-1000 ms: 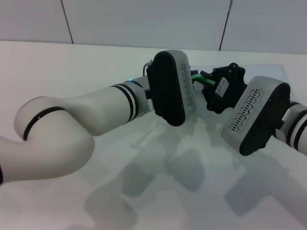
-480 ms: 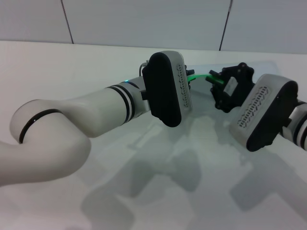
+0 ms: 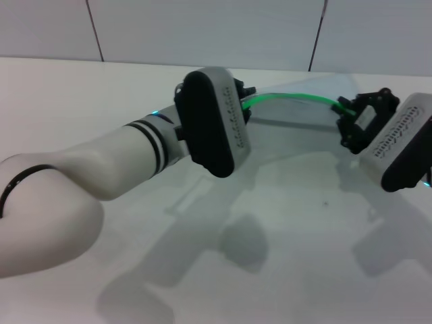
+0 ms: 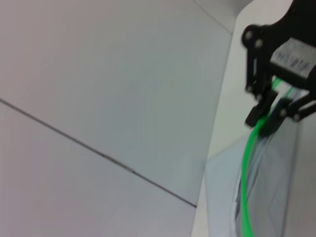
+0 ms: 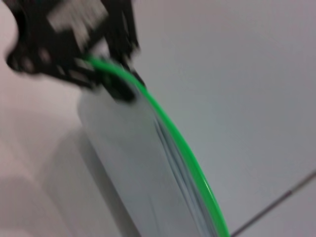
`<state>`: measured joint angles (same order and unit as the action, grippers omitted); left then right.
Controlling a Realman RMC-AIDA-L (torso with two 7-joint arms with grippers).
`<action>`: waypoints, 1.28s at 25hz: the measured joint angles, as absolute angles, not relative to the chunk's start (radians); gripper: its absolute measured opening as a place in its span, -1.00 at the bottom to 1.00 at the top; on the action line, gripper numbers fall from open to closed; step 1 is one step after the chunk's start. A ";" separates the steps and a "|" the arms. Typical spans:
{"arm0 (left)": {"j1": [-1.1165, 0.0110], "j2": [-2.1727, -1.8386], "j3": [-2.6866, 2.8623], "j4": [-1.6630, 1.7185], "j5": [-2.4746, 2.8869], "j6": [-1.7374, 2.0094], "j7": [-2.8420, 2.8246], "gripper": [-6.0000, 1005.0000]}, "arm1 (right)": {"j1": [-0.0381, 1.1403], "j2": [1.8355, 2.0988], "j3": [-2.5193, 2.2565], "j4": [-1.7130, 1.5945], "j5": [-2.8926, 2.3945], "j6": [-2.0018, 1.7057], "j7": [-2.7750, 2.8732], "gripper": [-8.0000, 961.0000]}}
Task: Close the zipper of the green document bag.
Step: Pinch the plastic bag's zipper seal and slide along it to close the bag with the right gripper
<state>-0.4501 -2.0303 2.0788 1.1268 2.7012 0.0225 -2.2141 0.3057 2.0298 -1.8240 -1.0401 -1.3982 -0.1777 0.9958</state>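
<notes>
The green document bag (image 3: 297, 125), a pale translucent pouch, hangs stretched between my two grippers above the white table. Its bright green zipper (image 3: 290, 98) runs along the top edge from one gripper to the other. My left gripper (image 3: 244, 101), mostly hidden behind its own wrist, is shut on the bag's left end. My right gripper (image 3: 343, 111) is pinched on the zipper at the right end. The left wrist view shows the right gripper (image 4: 266, 116) clamped on the zipper (image 4: 247, 168). The right wrist view shows the left gripper (image 5: 106, 79) gripping the zipper (image 5: 182, 148) at the bag (image 5: 133, 168).
The white table (image 3: 283, 256) spreads under both arms, carrying their shadows. A pale panelled wall (image 3: 202, 27) rises behind it. My left forearm (image 3: 101, 169) crosses the left half of the head view.
My right gripper has slid right along the green zipper while my left gripper drew left. The span of zipper showing between them has grown much longer.
</notes>
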 joint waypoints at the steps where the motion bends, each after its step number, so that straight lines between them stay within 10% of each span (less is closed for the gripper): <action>1: -0.438 -2.030 2.074 1.137 2.701 0.023 -2.214 -0.71 | 0.306 2.030 -1.816 -1.034 -1.398 -0.178 0.995 -0.81; 32: -0.305 -2.027 2.040 1.218 2.704 0.015 -2.200 -0.68 | 0.321 2.028 -1.627 -0.916 -1.405 -0.177 0.990 -0.54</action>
